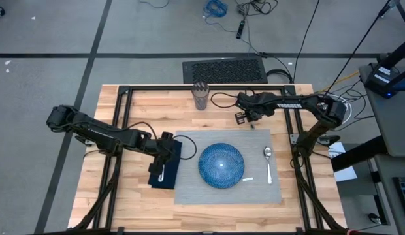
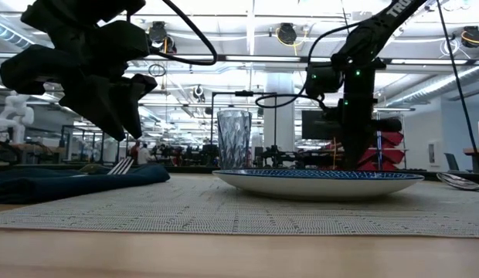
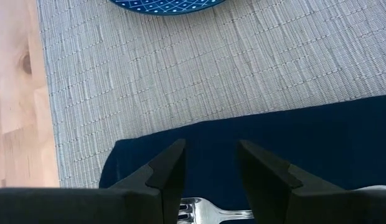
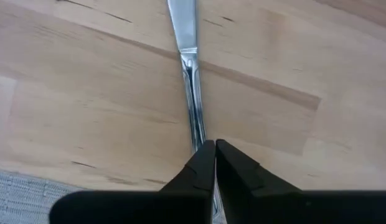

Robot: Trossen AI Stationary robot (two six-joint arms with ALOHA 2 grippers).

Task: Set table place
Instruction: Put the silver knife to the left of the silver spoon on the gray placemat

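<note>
While plate [image 1: 221, 164], spoon [image 1: 268, 163], and fork [image 1: 162, 173] on napkin [image 1: 166, 164] are placed, my right jaws [image 4: 210, 163] are shut and empty over the knife [image 4: 186, 37]. Left jaws [image 3: 211, 171] hang released; the knife remains to set.

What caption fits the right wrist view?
Right end effector shut and empty over a knife lying on the table.

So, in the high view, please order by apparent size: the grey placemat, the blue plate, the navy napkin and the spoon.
1. Grey placemat, clearly the largest.
2. Blue plate.
3. Navy napkin; the left arm covers part of it, so its place below the plate is unsure.
4. Spoon, the smallest.
</note>
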